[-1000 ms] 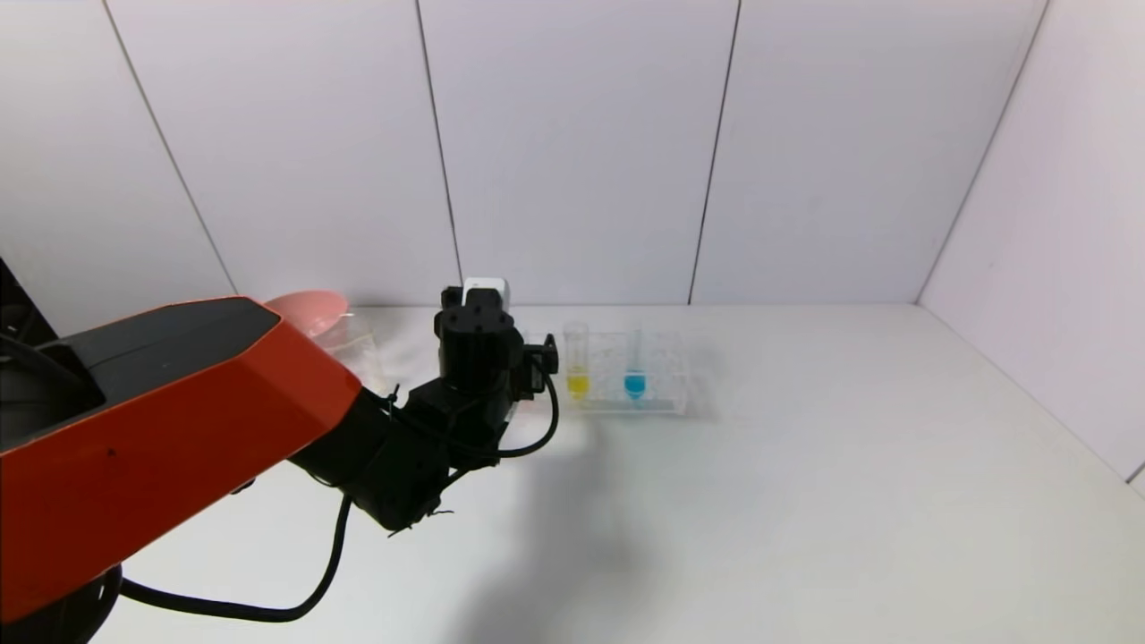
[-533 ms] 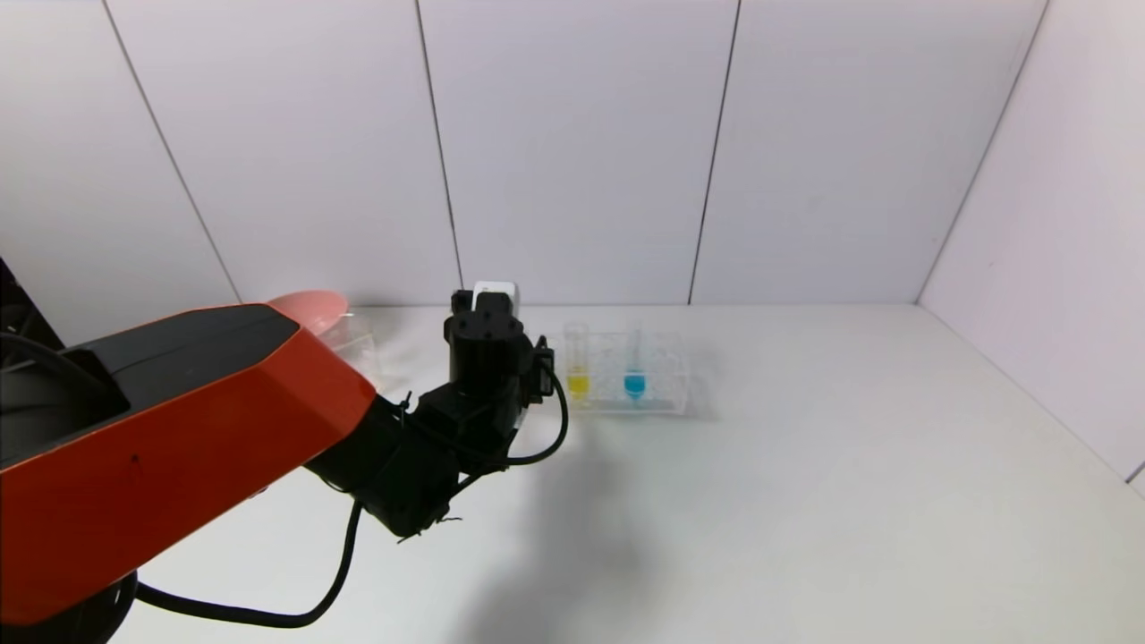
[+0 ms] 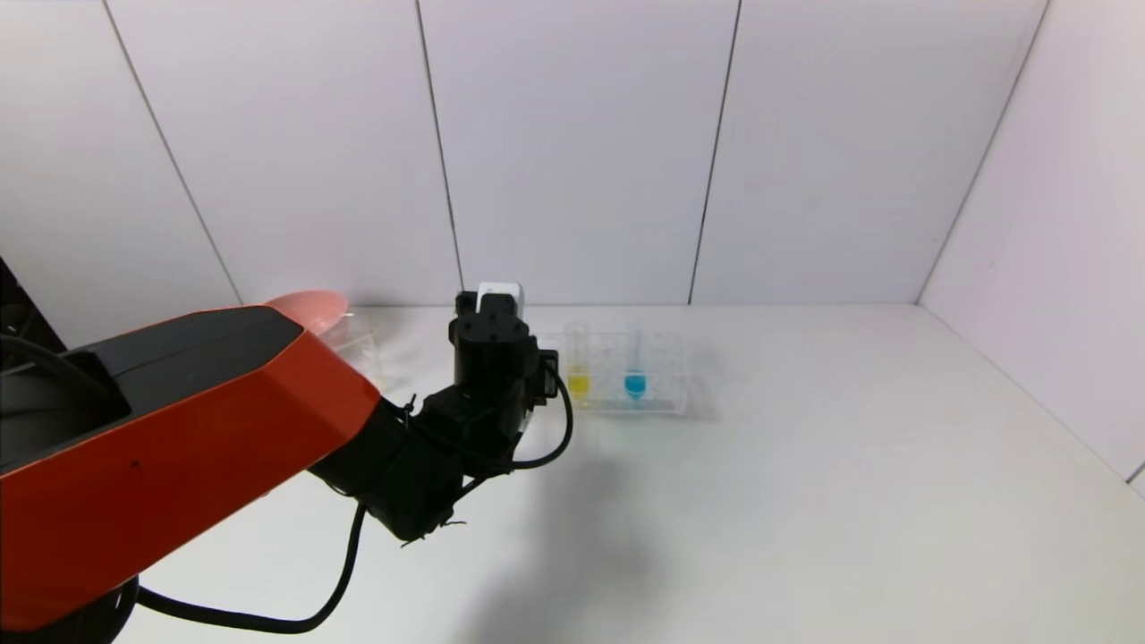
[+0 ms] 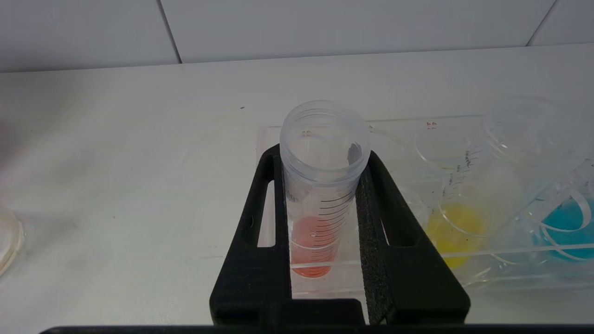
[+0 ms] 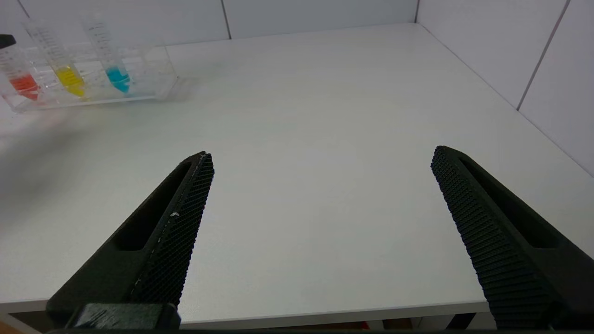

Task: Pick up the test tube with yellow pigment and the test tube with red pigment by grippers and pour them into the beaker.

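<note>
Left wrist view shows the left gripper (image 4: 323, 204) with its pads closed against the test tube with red pigment (image 4: 320, 195) — the tube upright, its tip in the clear rack (image 3: 626, 376) near the table's far edge. Grasp is the step in hand. The test tube with yellow pigment (image 3: 578, 362) waits alongside. Next, I judge: a straight lift, then across to the beaker (image 3: 353, 344) by the far-left corner. The right gripper (image 5: 320, 222) hangs wide open over the near edge.
</note>
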Robot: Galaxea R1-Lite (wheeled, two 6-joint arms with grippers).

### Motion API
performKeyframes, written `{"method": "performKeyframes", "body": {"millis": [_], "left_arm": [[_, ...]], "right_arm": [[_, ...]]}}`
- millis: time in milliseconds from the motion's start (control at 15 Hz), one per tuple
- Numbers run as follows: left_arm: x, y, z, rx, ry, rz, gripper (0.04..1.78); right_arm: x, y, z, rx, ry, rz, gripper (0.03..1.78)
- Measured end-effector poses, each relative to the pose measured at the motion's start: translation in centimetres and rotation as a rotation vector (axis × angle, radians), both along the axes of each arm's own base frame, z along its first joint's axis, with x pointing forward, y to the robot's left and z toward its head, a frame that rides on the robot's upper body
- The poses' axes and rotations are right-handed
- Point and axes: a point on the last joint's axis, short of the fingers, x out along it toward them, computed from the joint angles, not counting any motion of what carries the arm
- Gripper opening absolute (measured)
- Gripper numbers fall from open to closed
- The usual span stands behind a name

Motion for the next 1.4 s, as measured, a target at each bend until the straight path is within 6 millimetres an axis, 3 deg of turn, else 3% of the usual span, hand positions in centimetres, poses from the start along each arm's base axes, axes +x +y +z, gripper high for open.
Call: {"method": "performKeyframes", "body": {"millis": [200, 467, 933, 1133, 1400], "left_arm": [[-0.2, 0.1, 1.0, 0.009, -0.032, -0.005, 0.43], [-1.2, 0.6, 4.3, 0.033, -0.096, -0.024, 0.43], [-4.2, 2.6, 8.0, 0.041, -0.105, -0.096, 0.43], [-5.2, 7.1, 9.6, 0.081, -0.052, -0.157, 0.43], [-6.1, 16.7, 11.4, 0.155, 0.030, -0.202, 0.43]], "right_arm": [[0.0, 0.0, 0.0, 0.000, 0.000, 0.000, 1.71], [0.0, 0.0, 0.0, 0.000, 0.000, 0.000, 1.71], [0.0, 0.0, 0.0, 0.000, 0.000, 0.000, 1.71], [0.0, 0.0, 0.0, 0.000, 0.000, 0.000, 1.71], [0.0, 0.0, 0.0, 0.000, 0.000, 0.000, 1.71]]}}
